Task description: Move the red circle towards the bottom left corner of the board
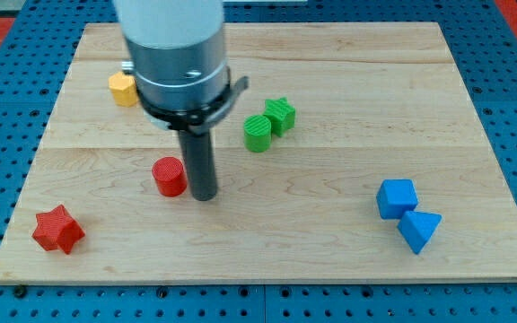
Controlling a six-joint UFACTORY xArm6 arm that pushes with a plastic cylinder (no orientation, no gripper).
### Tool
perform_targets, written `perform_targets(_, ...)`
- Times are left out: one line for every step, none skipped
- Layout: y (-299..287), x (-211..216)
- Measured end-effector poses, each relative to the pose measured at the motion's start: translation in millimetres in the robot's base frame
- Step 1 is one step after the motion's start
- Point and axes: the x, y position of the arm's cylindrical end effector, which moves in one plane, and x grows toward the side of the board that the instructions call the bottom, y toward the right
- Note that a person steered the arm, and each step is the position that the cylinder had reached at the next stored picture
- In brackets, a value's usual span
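The red circle [169,176] is a short red cylinder on the wooden board [330,233], left of centre. My tip [205,196] stands just to the circle's right, close beside it; I cannot tell whether they touch. The rod rises from there to the arm's wide grey body at the view's top. A red star [58,230] lies near the board's bottom left corner, below and left of the circle.
A yellow block [122,89] sits at the upper left, partly behind the arm. A green cylinder [258,133] and a green block [281,115] touch near the centre. A blue cube [396,197] and a blue triangle [419,231] sit at the lower right.
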Motion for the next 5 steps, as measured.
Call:
perform_targets(21, -43)
perform_targets(7, -47)
perform_targets(-18, -8)
perform_targets(9, -40)
perform_targets(-3, -66)
